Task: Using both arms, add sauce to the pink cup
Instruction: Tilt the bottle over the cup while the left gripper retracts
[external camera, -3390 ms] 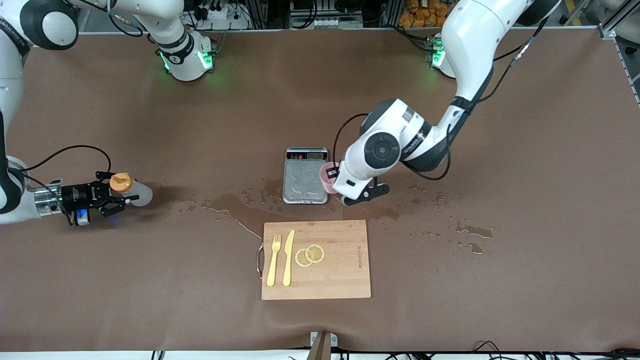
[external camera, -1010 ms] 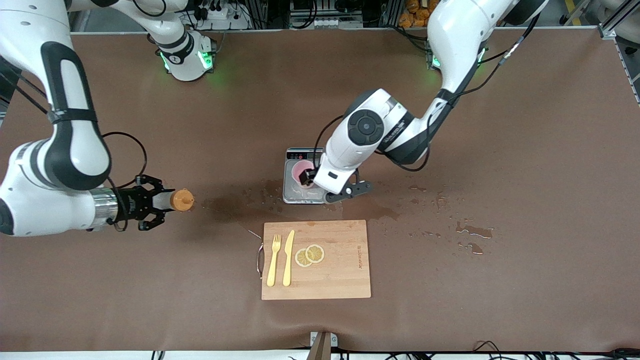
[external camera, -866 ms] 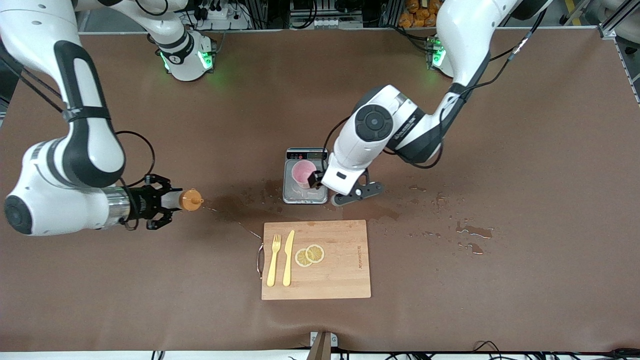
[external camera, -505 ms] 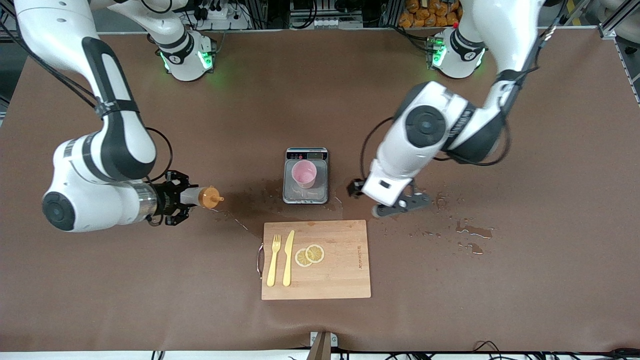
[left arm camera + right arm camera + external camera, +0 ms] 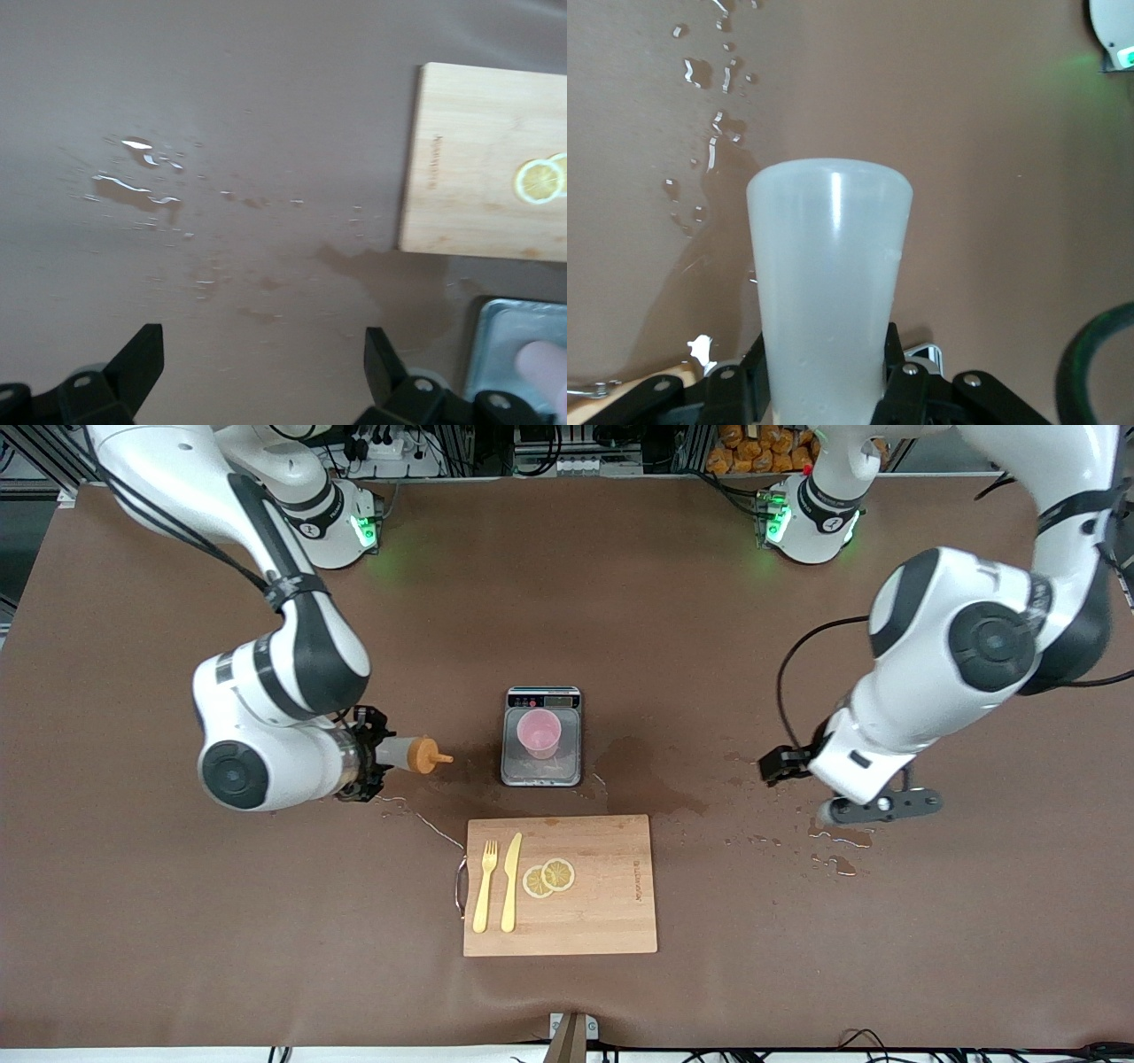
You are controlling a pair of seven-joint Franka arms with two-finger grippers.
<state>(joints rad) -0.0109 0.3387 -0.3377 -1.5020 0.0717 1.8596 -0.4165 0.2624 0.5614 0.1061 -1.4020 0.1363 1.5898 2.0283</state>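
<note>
Lying sideways in the right gripper (image 5: 370, 753), fingers clamped on it, the sauce (image 5: 409, 753) is aiming its nozzle at the pink cup (image 5: 539, 733) sitting on the scale (image 5: 541, 771), ready for pouring; the left gripper (image 5: 828, 784), well clear toward its own end, is still moving away with fingers apart.

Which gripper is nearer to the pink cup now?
The right gripper: it holds the sauce bottle beside the pink cup. The left gripper is open, much farther, toward the left arm's end.
</note>
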